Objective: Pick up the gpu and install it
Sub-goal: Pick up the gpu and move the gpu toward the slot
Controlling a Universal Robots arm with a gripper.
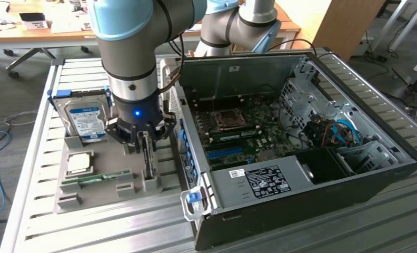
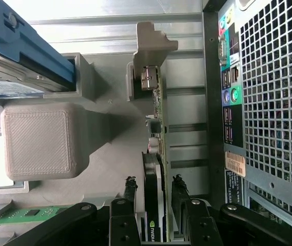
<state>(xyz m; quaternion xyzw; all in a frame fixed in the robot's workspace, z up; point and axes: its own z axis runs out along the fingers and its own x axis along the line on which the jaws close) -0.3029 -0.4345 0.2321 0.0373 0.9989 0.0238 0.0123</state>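
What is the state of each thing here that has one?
hand: open, one finger each side of gpu
gpu: upright on edge, slotted in the tray
hard drive: standing in tray slot
memory stick: standing on edge in tray
computer case: side panel off

Elevated exterior overview; close wrist view along tool (image 2: pixel 153 180); shared grey tray (image 1: pixel 101 159).

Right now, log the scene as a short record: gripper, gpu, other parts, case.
gripper: open, one finger on each side of the gpu, gaps showing
gpu: on edge, seated in its slot of the grey holder
hard drive: upright in the holder, to the exterior view's left of the gripper
memory stick: in the holder
computer case: side open, motherboard visible
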